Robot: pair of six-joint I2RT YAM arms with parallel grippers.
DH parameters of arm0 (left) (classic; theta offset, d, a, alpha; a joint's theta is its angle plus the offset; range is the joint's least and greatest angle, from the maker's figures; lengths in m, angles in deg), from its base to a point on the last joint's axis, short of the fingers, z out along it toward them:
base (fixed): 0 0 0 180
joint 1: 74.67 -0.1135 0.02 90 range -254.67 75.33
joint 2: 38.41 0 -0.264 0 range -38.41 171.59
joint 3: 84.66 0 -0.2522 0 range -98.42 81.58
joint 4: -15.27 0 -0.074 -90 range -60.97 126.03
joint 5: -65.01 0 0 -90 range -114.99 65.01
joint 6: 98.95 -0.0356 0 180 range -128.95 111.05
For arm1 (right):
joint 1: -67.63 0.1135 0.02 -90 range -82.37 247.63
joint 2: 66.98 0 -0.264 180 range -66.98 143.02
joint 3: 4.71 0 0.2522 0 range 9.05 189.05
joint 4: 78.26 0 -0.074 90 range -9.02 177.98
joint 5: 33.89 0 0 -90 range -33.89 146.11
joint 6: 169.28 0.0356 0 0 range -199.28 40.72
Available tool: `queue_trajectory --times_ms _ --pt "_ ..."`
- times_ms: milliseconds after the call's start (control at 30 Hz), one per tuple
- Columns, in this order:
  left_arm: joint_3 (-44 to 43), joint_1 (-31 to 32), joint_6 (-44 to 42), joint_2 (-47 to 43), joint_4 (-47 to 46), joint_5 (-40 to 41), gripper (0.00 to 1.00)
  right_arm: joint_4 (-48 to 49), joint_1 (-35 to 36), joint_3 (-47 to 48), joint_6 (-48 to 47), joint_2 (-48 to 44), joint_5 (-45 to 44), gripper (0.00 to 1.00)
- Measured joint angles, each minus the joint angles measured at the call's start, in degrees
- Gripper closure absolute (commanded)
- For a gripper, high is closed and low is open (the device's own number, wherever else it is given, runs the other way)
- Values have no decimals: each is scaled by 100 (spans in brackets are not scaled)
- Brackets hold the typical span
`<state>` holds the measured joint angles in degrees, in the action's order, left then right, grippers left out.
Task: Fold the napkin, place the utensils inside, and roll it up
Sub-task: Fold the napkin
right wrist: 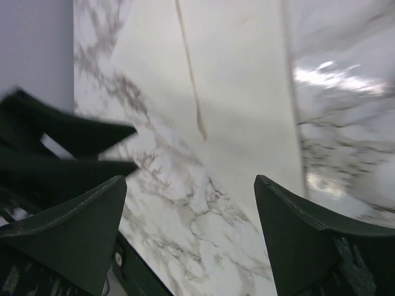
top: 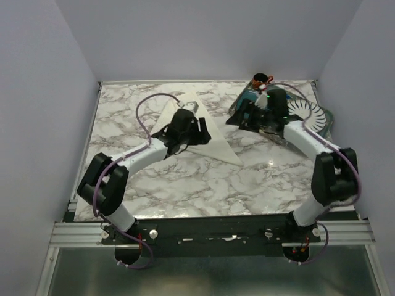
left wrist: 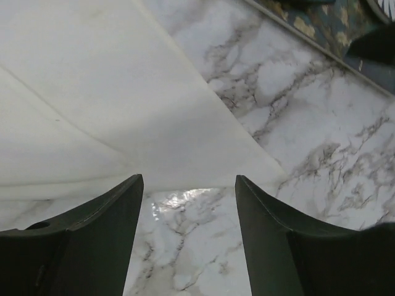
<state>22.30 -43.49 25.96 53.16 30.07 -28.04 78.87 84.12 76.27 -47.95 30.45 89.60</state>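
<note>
The napkin (top: 219,148) is seen folded into a triangle, with the left gripper (left wrist: 188,179) and right gripper (right wrist: 190,179) both spread wide and empty. The spoon, not made out here, is best laid along the fold, with the creases kept flat.

No words, numbers, labels or signs can be read in any of the views; nothing written shows clearly enough to make out.

we see bare marble table (top: 203,185) open along near half. far-right corner crowded: plate (top: 310,115), cup (top: 260,78). napkin (top: 219,148) lies flat mid-left, passable above. walls (top: 37,123) hem both sides.
</note>
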Motion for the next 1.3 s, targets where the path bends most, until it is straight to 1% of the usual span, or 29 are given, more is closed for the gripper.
queue_trajectory --times_ms 100,167,267,300,467,567,700,867,933,1133,1300 --pt "-35 846 -319 96 -9 236 36 -232 -839 -341 -37 -1032 -415 5" --pt "-157 1300 -538 256 11 358 39 -481 -1189 -728 -90 -1580 -638 5" --pt "-586 1945 -1097 723 33 546 41 -920 -1510 -1150 -236 -2011 -909 5" --pt "-741 2151 -1331 881 37 614 43 -1032 -1593 -1257 -280 -2076 -931 5" --pt "-1274 2732 -2201 1419 101 748 47 -1502 -2120 -1851 -498 -2520 -1023 4" --pt "-1543 2841 -2671 1663 219 785 47 -1576 -2197 -2002 -584 -2736 -1010 4" --pt "-1805 2887 -3064 1867 442 802 43 -1635 -2194 -2100 -645 -2944 -973 4" --pt "-2212 2896 -3436 2251 824 817 43 -1635 -2194 -2133 -699 -3073 -922 4" --pt "-2282 2894 -3493 2365 920 857 45 -1637 -2194 -2140 -734 -3077 -916 4" --pt "-2343 2905 -3600 2588 1198 922 44 -1631 -2218 -2166 -743 -3077 -852 3" --pt "-2371 2907 -3622 2758 1202 1029 44 -1626 -2218 -2170 -743 -3073 -813 3"
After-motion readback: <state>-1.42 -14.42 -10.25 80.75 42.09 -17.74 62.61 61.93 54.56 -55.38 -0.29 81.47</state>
